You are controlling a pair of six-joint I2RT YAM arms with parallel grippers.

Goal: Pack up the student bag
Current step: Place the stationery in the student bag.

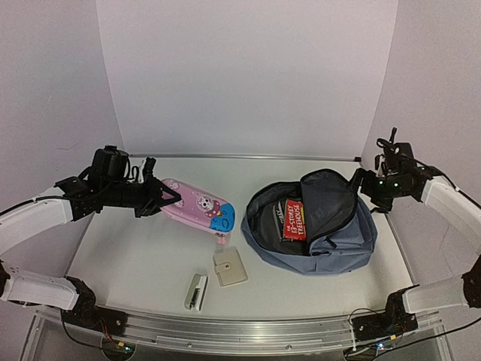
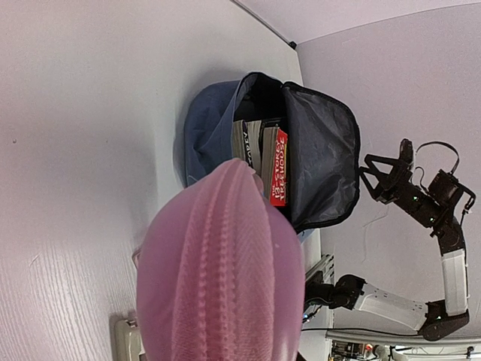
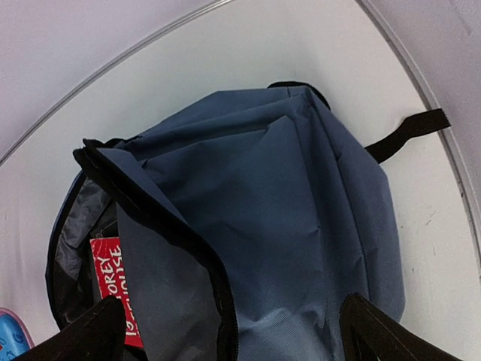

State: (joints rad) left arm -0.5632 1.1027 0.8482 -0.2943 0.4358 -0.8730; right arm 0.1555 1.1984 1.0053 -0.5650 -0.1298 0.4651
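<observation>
Red "Storey Treehouse" book (image 1: 292, 219) in open student bag (image 1: 338, 252) centre-right, left gripper (image 1: 167, 197) clamping pink pencil case (image 1: 199, 204), right gripper (image 1: 366, 186) wide.

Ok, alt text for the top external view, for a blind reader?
The left gripper holds a pink pencil case by one end, left of the open blue student bag with a red book inside. The right gripper is open beside the bag's raised flap.
</observation>
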